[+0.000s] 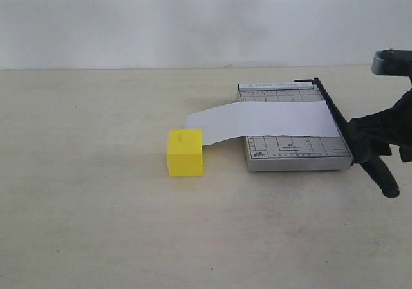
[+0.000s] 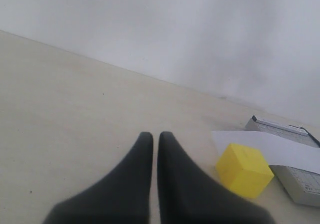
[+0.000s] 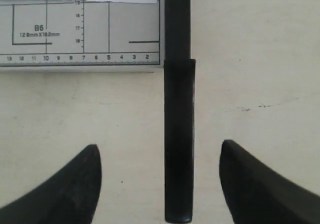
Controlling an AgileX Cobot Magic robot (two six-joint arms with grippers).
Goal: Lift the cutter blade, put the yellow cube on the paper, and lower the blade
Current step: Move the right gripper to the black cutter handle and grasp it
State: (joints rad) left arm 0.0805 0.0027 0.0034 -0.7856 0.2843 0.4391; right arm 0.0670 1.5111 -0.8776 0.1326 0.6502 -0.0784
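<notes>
The yellow cube (image 1: pixel 185 152) (image 2: pixel 245 170) stands on the table by the free left end of the paper (image 1: pixel 261 121) (image 2: pixel 270 146). That white strip lies across the grey cutter base (image 1: pixel 296 152) (image 3: pixel 80 34). Along the base's right edge the cutter blade (image 1: pixel 335 112) lies flat, its thick black handle (image 1: pixel 383 176) (image 3: pixel 178 134) jutting past the front. My right gripper (image 1: pixel 367 141) (image 3: pixel 160 146) is open, with a finger on each side of the handle and clear gaps between. My left gripper (image 2: pixel 155 134) is shut and empty, left of the cube and out of the exterior view.
The pale tabletop (image 1: pixel 96 224) stretches wide to the left and front of the cube. A white wall (image 1: pixel 193 18) rises behind the table's far edge. Nothing else stands on the table.
</notes>
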